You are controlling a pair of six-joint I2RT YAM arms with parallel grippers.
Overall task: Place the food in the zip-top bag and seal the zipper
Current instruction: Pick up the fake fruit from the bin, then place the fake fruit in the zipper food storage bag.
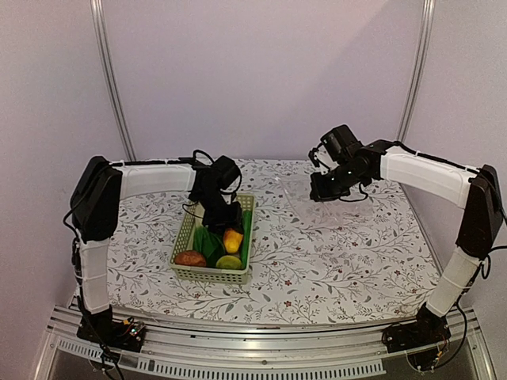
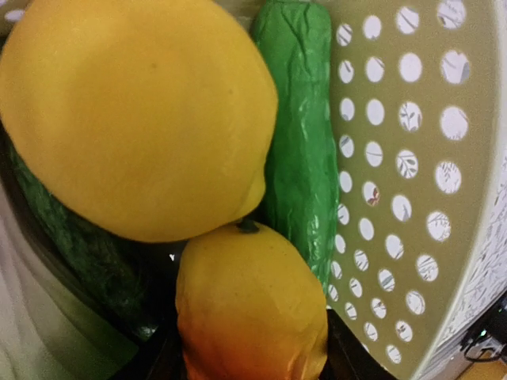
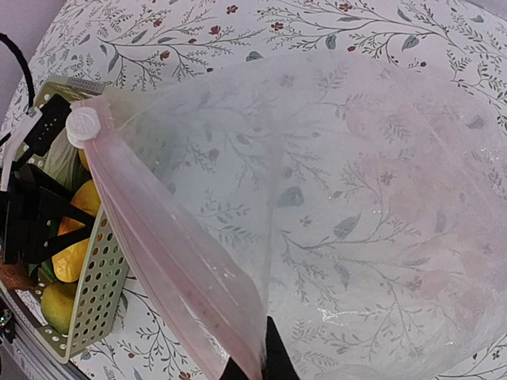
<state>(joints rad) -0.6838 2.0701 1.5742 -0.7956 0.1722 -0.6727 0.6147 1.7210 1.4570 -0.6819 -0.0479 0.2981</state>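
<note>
Top external: food [image 1: 230, 241] all in basket [image 1: 209, 275], zip-top bag [image 1: 321, 210] empty, unsealed. Right pincer [image 3: 261, 366] pinches zipper [image 3: 158, 231]; left pincer [image 1: 224, 215] state unclear

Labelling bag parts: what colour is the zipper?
The zipper is faint pink, with a white slider at one end; clearest in the right wrist view.

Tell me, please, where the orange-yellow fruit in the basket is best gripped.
Probably across its narrow middle, from straight above: the orange-yellow fruit lies lengthwise on top, with dark gaps beside the cucumber and leafy greens for the jaws.
</note>
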